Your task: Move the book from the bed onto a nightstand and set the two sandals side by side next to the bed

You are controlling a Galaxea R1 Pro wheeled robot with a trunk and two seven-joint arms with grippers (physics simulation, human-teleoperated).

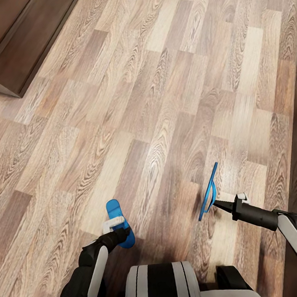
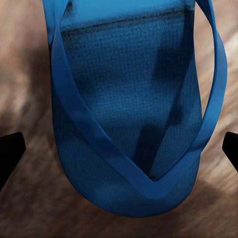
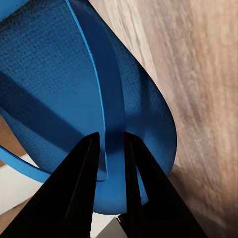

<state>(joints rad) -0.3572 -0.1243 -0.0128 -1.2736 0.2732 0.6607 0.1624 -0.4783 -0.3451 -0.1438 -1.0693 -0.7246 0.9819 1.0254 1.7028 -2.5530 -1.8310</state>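
One blue sandal point(image 1: 117, 220) was seen lying flat on the plank floor point(image 1: 161, 97), under the left gripper point(image 2: 119, 148), whose fingers stood wide apart on either side of it. The other sandal point(image 1: 209, 192) was held on edge above the floor, its strap point(image 3: 111, 114) pinched between the closed fingers of the right gripper point(image 3: 115, 144). A dark wooden frame point(image 1: 16, 47) was noted at the far left.

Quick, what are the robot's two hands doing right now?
Left gripper: open, fingers spread either side of a blue sandal lying on the floor.
Right gripper: closed on the strap of the other sandal, held up on edge.
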